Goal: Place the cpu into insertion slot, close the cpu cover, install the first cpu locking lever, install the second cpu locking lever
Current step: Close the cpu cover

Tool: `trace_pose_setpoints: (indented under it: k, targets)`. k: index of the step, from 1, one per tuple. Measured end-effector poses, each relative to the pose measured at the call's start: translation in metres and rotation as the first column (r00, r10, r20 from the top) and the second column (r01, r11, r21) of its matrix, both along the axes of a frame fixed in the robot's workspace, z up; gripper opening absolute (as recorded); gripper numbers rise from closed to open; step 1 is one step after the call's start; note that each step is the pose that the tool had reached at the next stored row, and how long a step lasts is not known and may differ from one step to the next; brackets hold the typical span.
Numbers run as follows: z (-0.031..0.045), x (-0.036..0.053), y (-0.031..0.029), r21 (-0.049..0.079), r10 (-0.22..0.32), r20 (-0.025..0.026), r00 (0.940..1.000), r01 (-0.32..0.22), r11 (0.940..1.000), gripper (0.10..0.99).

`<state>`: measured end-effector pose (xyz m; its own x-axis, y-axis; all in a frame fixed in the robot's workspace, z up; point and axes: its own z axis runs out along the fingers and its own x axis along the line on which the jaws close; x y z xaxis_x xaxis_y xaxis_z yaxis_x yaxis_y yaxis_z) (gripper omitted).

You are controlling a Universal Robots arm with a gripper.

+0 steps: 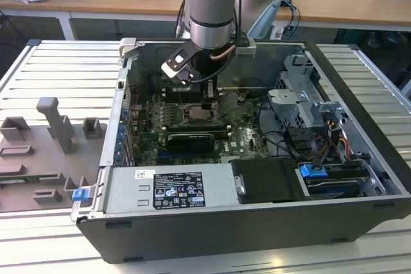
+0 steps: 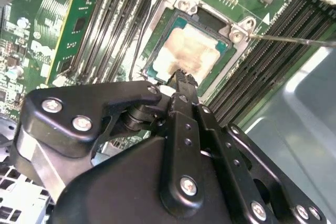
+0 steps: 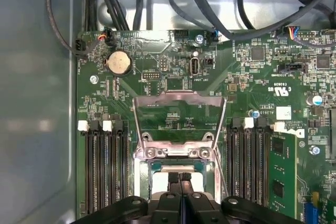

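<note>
An open computer case (image 1: 212, 239) is seen lying on a slatted metal bench (image 1: 51, 75), with grey moulded fixtures (image 1: 58, 126) set beside it at the exterior view's left. Nearest within the case, a labelled power supply (image 1: 173, 187) is housed along the front wall, and a drive cage (image 1: 302, 97) is held at the exterior view's right. Beyond the power supply, a green circuit board (image 1: 247, 136) is laid flat on the case floor. The insertion slot (image 2: 239, 34) is set into that board between banks of long black memory slots (image 3: 102, 166). The cpu (image 2: 190, 51) is seated in the slot, its pale beige face turned up. The cpu cover (image 3: 178, 97) is raised on its hinge, standing open above the slot, and a thin metal lever (image 2: 294, 39) is held clear of the rim. The arm (image 1: 215, 4) is angled down into the case from above. The claw (image 2: 181, 77) is pressed together, its tip held at one edge of the cpu; whether it touches cannot be told.
</note>
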<state>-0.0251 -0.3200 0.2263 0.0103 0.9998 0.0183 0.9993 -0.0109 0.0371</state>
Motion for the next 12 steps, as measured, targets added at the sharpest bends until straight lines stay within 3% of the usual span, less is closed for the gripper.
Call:
trace_pose_setpoints:
  k: [3, 4, 5, 7, 8, 12]
  targets:
    - [0.0221, 0.0000, 0.0000, -0.009, 0.000, 0.0001, 1.0000, 0.000, 1.0000, 0.106]
    - [0.0378, 0.0000, 0.0000, -0.015, 0.000, 0.0001, 1.0000, 0.000, 0.9999, 0.106]
    - [0.0417, 0.0001, 0.0000, -0.016, 0.000, 0.0001, 1.0000, 0.000, 0.9999, 0.106]
    - [0.0417, 0.0050, 0.0000, -0.018, 0.000, -0.0021, 1.0000, 0.000, 0.9998, 0.106]
    - [0.0412, 0.0132, 0.0000, -0.022, 0.000, -0.0042, 1.0000, 0.000, 0.9998, 0.106]
    - [0.0389, 0.0302, 0.0001, -0.029, 0.000, -0.0051, 1.0000, -0.001, 0.9996, 0.106]
